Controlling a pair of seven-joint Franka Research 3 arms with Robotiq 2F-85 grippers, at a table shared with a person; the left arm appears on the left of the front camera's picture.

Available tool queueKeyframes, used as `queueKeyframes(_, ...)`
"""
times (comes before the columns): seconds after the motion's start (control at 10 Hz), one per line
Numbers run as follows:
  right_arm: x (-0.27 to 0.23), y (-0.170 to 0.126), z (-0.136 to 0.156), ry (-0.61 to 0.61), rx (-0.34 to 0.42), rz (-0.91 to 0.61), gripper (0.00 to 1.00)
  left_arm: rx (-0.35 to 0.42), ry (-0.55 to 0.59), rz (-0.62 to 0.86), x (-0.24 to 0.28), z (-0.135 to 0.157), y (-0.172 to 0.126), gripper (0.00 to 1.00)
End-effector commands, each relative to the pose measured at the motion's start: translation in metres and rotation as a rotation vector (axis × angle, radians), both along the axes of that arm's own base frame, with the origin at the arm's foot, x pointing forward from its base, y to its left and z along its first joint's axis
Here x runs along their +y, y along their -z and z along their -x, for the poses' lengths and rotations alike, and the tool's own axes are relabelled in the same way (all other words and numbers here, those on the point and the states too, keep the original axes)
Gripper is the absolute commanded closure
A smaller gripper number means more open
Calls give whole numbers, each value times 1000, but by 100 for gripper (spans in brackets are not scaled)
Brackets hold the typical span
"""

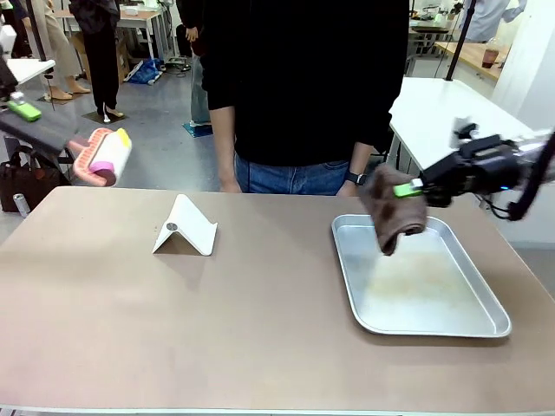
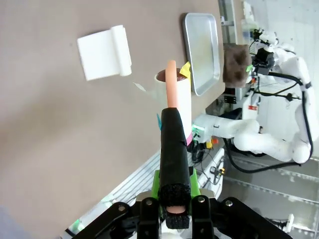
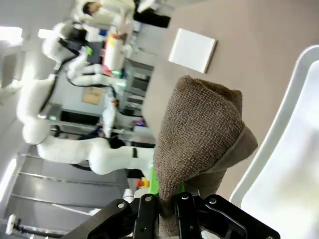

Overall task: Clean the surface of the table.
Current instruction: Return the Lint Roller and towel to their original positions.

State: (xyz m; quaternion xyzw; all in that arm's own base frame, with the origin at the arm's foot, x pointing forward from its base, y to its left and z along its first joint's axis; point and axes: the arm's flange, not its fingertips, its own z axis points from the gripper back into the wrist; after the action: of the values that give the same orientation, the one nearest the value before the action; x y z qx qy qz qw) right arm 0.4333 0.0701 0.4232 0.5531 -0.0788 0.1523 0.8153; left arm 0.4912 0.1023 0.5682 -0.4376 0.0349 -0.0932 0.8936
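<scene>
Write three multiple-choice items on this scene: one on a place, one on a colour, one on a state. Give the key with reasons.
1. Where is the silver tray?
A. on the table's right part
B. on the floor
C. in the person's hands

2. What colour is the cloth?
A. white
B. brown
C. blue

3. What does the left gripper hold?
A. nothing
B. the white stand
C. the lint roller

Key: A, the tray lies flat right of the white stand. B, the right gripper grips brown terry. C, its fingers clamp the roller's handle.

You have the table (image 1: 260, 321) with a white folded stand (image 1: 186, 227) and a metal tray (image 1: 468, 325) on it
</scene>
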Motion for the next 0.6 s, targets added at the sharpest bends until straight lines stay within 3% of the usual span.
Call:
queueKeyframes(0.0, 55, 6, -13, -34, 4, 109, 88, -49, -16, -20, -33, -5, -2, 77)
queueKeyframes(0.2, 95, 23, -10, -115, 9, 90, 88, -67, 30, -57, -65, -18, -4, 77)
queueKeyframes(0.4, 75, 23, -7, -118, -26, -7, 88, -20, 107, -20, -87, -30, 2, 77)
queueKeyframes(0.5, 103, 27, 1, -132, 7, 101, 88, -76, 58, -52, -73, -24, -5, 77)
